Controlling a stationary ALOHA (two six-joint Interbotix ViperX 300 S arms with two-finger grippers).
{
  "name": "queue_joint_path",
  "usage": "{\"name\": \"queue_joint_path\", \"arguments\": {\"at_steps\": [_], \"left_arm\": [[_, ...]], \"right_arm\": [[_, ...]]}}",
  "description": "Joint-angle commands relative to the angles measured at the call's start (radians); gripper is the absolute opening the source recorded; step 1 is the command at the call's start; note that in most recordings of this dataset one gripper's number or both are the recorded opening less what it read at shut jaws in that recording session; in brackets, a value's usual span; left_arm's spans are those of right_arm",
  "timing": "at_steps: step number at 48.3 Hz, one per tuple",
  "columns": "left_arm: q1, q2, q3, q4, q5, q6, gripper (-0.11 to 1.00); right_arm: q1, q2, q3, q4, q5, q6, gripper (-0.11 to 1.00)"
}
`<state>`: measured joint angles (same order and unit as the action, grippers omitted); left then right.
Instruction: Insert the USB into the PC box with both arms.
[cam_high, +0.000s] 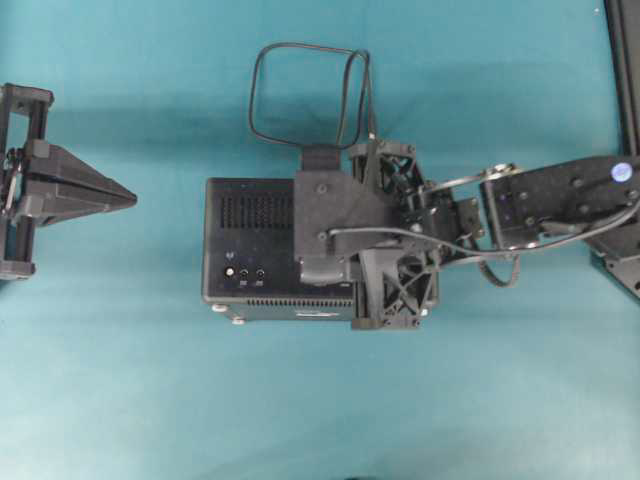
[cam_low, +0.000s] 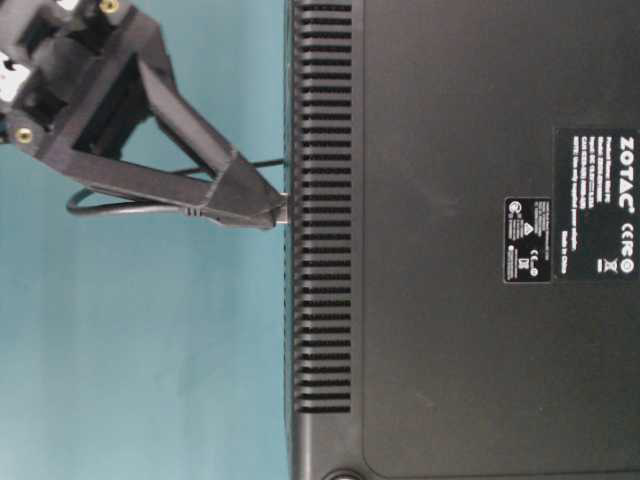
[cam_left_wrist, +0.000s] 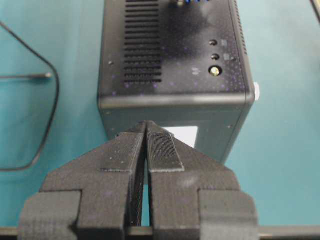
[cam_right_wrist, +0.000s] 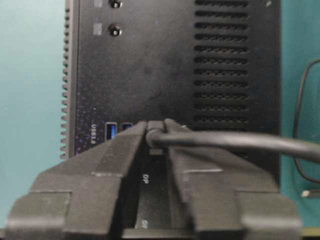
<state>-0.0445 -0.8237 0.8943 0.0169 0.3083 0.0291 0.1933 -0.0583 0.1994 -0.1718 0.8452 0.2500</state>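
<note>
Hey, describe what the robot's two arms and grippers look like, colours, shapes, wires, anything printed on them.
Both are matte black. The left gripper has wedge-shaped fingers narrowing to a point, with ribbed inner pads. The right gripper matches, behind it an open lattice frame and loose black wires. A small blue light glows on the right arm. No printing visible.

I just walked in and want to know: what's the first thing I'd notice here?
The black PC box in the middle of the teal table, with the right gripper on top of it, pinching the USB plug near the blue sockets. Its cable loops on the table behind the box. The left gripper waits shut at the left edge, away from the box.
</note>
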Motion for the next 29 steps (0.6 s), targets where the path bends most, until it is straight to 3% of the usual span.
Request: {"name": "queue_joint_path", "arguments": {"at_steps": [1, 14, 29], "left_arm": [[-0.002, 0.0, -0.012, 0.002, -0.023, 0.0, 0.0], [-0.003, 0.005, -0.008, 0.003, -0.049, -0.02, 0.0], [-0.005, 0.006, -0.003, 0.002, -0.055, -0.028, 0.0]], "right_arm": [[0.028, -0.012, -0.018, 0.002, -0.005, 0.011, 0.34], [0.028, -0.014, -0.037, -0.052, 0.034, 0.014, 0.55], [0.028, -0.021, -0.12, -0.16, 0.121, 0.011, 0.57]]}}
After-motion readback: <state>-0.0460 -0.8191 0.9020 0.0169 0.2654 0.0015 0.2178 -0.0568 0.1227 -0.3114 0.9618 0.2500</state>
